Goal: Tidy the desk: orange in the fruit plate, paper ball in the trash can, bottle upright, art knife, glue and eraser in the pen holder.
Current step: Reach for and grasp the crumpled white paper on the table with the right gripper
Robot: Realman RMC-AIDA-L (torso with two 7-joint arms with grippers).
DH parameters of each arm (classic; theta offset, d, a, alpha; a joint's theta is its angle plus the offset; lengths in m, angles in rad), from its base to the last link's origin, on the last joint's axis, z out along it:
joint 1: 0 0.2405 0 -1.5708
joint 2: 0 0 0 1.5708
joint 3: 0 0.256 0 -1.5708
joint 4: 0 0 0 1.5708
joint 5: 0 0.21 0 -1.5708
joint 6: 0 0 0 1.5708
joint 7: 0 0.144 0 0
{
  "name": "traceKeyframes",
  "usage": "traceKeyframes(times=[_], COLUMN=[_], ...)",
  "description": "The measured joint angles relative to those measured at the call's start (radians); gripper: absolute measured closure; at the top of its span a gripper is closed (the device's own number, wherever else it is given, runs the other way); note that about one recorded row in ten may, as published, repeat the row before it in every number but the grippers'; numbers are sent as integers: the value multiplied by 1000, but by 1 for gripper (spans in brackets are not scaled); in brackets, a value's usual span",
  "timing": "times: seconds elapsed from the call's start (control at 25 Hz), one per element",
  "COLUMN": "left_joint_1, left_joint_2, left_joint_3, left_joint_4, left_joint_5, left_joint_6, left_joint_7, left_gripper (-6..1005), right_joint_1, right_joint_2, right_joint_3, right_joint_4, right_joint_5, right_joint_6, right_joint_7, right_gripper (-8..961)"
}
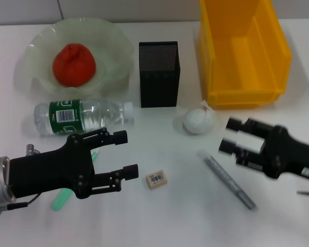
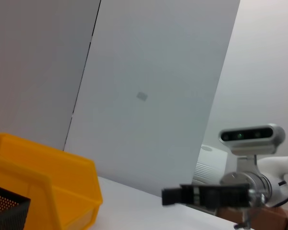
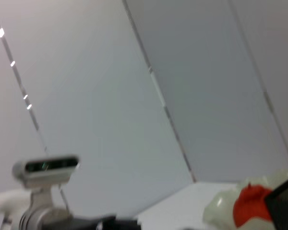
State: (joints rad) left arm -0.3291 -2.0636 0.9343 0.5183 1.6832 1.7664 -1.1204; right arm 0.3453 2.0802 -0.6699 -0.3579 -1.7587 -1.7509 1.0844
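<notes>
Left end effector: fingers spread, empty, above the desk between lying bottle and eraser. Right end effector: fingers apart, empty, just beside paper ball. Art knife lying near it. Orange sitting in fruit plate. Beyond: pen holder, trash can.
</notes>
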Motion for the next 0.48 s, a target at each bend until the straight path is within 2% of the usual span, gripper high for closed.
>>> traceKeyframes(times=[0.32, 0.48], left_joint_1=[-2, -2], left_joint_2=[-3, -3], left_joint_3=[1, 1], left_joint_4=[0, 0], left_joint_5=[-1, -1], left_joint_6=[0, -1], left_joint_7=[2, 2], left_gripper=[213, 213], right_joint_1=[47, 79], right_joint_2=[0, 0], right_joint_3=[-5, -7], right_joint_4=[-146, -257], right_joint_5=[22, 19], right_joint_6=[-18, -7], right_joint_7=[153, 309], right_gripper=[293, 293])
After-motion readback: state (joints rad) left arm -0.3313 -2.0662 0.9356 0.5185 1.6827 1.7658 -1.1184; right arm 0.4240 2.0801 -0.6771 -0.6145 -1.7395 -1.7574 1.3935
